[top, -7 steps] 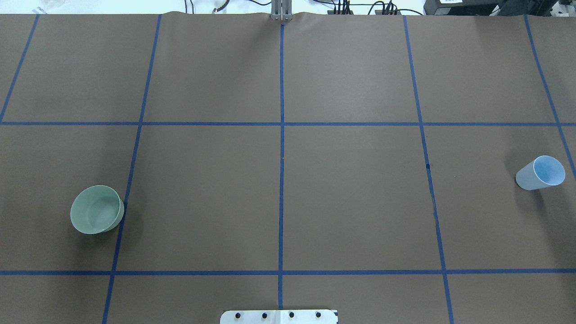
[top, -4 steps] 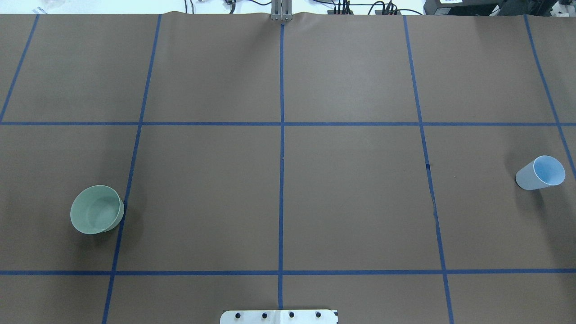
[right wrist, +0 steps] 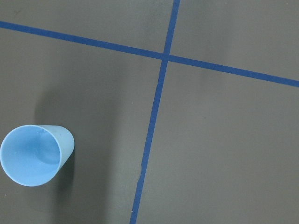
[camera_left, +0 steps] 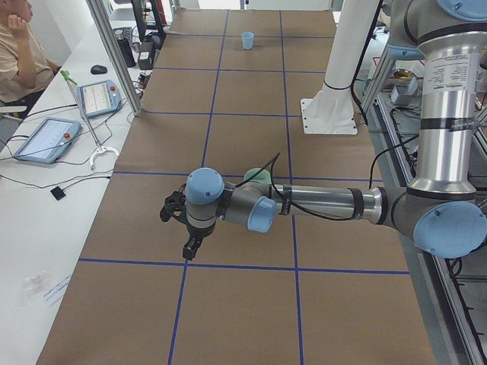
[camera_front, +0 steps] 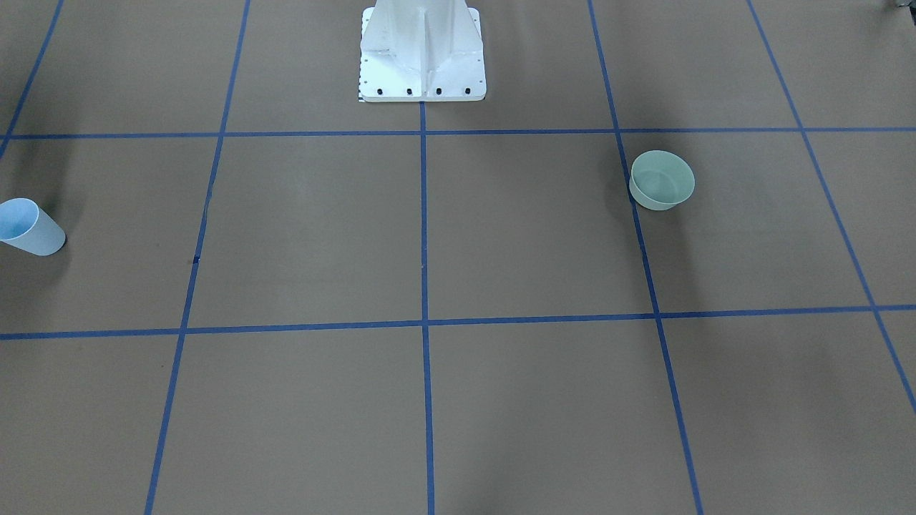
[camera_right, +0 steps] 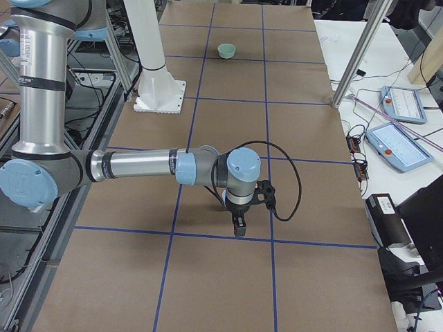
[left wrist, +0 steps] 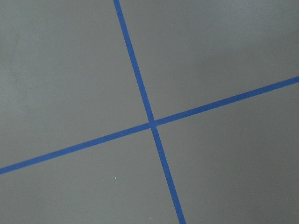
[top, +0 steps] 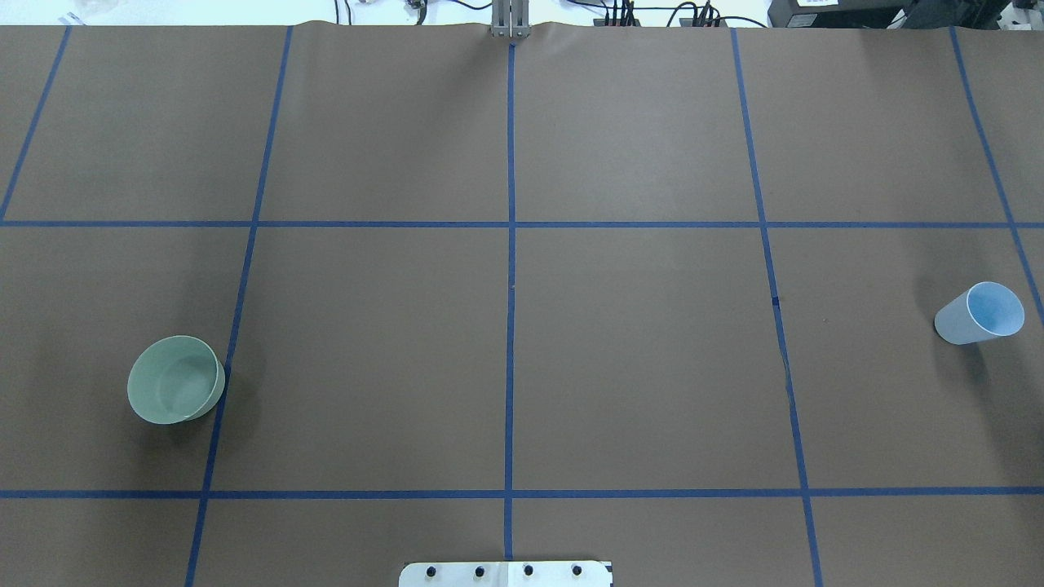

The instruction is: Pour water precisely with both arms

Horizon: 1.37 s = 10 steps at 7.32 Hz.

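Note:
A pale blue cup (top: 979,314) stands upright at the table's right side; it also shows in the front view (camera_front: 28,227) and the right wrist view (right wrist: 35,155). A pale green bowl (top: 175,380) stands at the left, also in the front view (camera_front: 662,180). No water shows clearly in either. My left gripper (camera_left: 183,228) hangs over the table beside the bowl (camera_left: 257,176). My right gripper (camera_right: 239,225) points down above the table. Both grippers show only in the side views, so I cannot tell whether they are open or shut.
The brown table cover (top: 636,359) carries a grid of blue tape. The white pedestal base (camera_front: 422,57) stands at the robot's edge. A seated operator (camera_left: 15,46) and tablets (camera_left: 46,138) are on a white side bench.

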Each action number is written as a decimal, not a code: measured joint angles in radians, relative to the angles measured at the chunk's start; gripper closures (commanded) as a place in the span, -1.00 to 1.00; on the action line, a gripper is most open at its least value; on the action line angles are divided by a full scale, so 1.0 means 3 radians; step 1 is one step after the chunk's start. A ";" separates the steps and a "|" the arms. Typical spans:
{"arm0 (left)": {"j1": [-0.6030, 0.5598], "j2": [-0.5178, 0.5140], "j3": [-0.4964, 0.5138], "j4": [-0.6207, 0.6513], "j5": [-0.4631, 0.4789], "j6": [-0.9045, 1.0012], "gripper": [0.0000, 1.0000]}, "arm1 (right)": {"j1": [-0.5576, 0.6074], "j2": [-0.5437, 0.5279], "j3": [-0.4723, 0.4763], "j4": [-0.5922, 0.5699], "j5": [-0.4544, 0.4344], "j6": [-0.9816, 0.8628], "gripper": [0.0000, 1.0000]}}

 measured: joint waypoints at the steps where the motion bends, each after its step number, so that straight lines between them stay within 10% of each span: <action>1: 0.0000 -0.0010 0.0009 -0.0174 0.0007 -0.0007 -1.00 | 0.0000 0.0012 -0.0014 0.0184 0.0001 0.0003 -1.00; 7: 0.0343 -0.0076 0.0025 -0.0684 -0.0232 -0.0248 -1.00 | 0.0005 -0.0047 -0.0065 0.0647 0.0048 0.0011 -1.00; 10: 0.0832 0.0030 0.0001 -0.1244 -0.0243 -0.1551 -1.00 | 0.0005 -0.0061 -0.0086 0.0654 0.0050 0.0055 -1.00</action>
